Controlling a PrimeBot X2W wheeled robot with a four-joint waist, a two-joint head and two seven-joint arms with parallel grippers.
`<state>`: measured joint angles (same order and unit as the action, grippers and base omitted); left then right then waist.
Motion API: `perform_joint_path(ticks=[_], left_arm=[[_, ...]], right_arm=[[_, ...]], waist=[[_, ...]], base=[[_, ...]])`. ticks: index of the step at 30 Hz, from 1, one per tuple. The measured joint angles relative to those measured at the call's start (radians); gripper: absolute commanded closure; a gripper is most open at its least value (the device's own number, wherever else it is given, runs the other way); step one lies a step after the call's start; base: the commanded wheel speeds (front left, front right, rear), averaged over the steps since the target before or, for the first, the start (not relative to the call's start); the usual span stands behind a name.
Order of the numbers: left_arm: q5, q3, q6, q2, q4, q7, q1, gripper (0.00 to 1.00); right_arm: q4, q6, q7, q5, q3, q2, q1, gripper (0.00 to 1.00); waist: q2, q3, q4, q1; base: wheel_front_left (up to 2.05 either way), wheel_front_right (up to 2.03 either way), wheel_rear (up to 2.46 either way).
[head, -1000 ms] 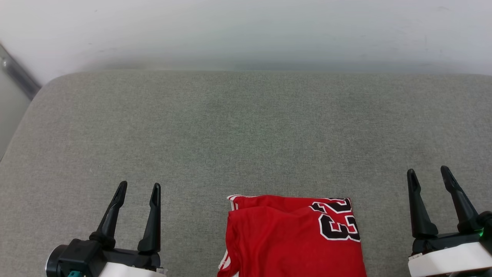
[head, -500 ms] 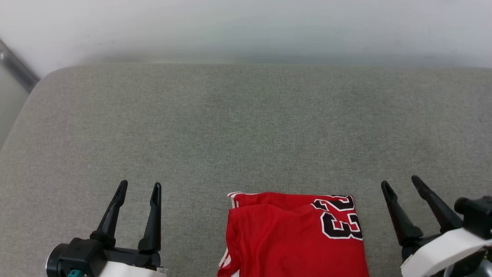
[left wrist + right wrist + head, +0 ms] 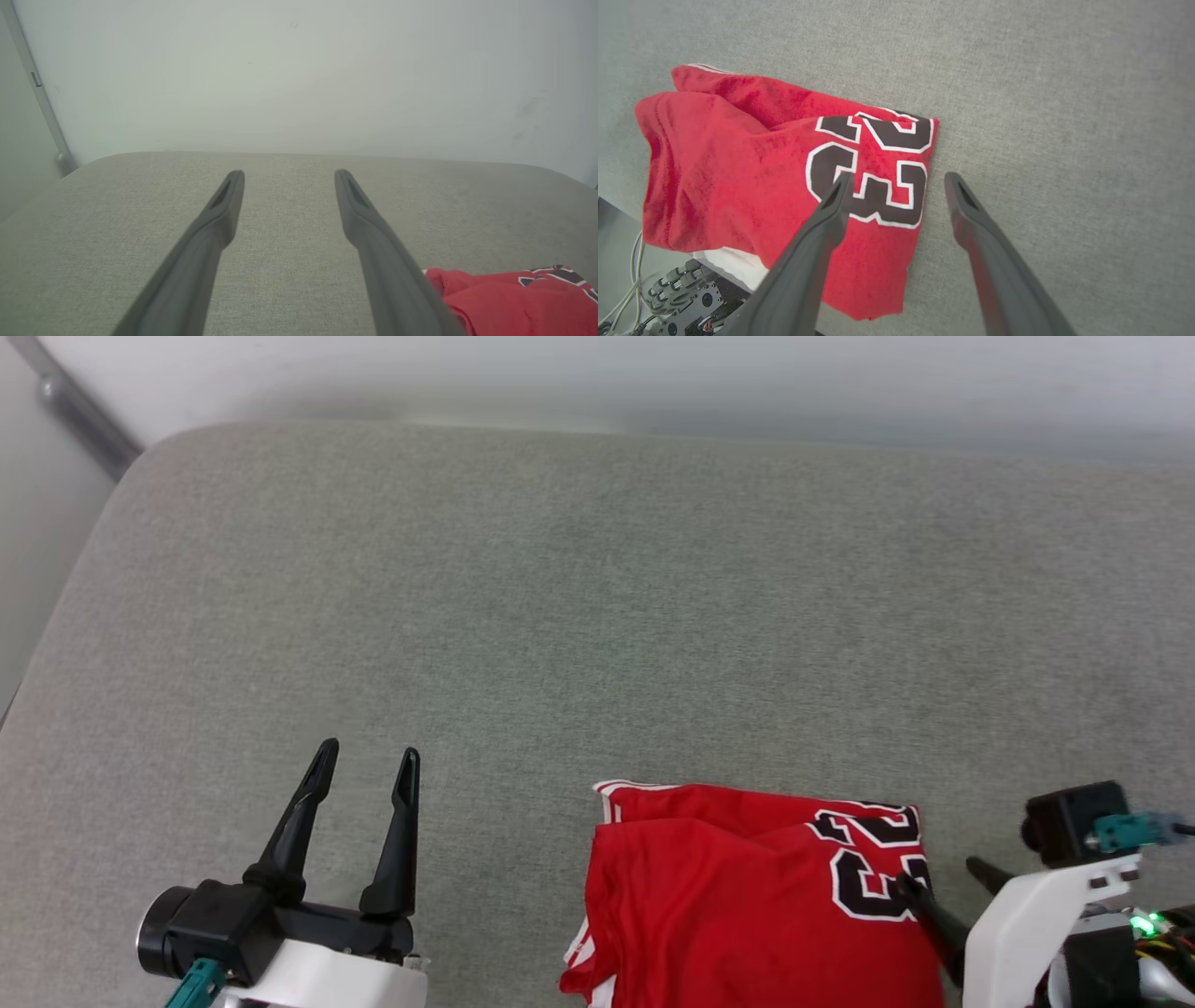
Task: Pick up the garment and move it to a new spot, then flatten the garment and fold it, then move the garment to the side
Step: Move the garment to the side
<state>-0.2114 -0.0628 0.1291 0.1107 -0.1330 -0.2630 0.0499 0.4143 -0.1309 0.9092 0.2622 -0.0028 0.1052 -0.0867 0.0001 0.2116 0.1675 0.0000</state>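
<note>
Both grippers are open near me. My right gripper straddles the right edge of the folded garment, which lies at the near edge of the grey cushion. My left gripper hangs apart over bare fabric. Beyond stands a pale wall.

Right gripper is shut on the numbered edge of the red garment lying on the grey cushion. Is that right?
Not shut. The right wrist view shows the right gripper open, straddling that edge of the garment: one finger over the number, the other over the grey cushion. The rest holds.
</note>
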Motion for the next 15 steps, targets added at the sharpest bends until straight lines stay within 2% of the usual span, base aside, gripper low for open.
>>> perform_joint_path(ticks=[4,15], left_arm=[[-0.002,-0.008,0.0,-0.001,0.005,0.0,-0.013,0.0],[-0.003,-0.027,0.0,-0.008,0.014,0.0,-0.032,0.0]], right_arm=[[-0.064,0.0,0.015,-0.048,-0.006,-0.011,0.006,0.0],[-0.258,0.0,-0.015,-0.049,-0.017,-0.044,0.038,0.0]], waist=[[0.0,0.021,0.029,0.0],[0.0,0.05,0.085,0.0]], base=[[0.0,0.0,0.0],[0.0,0.0,0.0]])
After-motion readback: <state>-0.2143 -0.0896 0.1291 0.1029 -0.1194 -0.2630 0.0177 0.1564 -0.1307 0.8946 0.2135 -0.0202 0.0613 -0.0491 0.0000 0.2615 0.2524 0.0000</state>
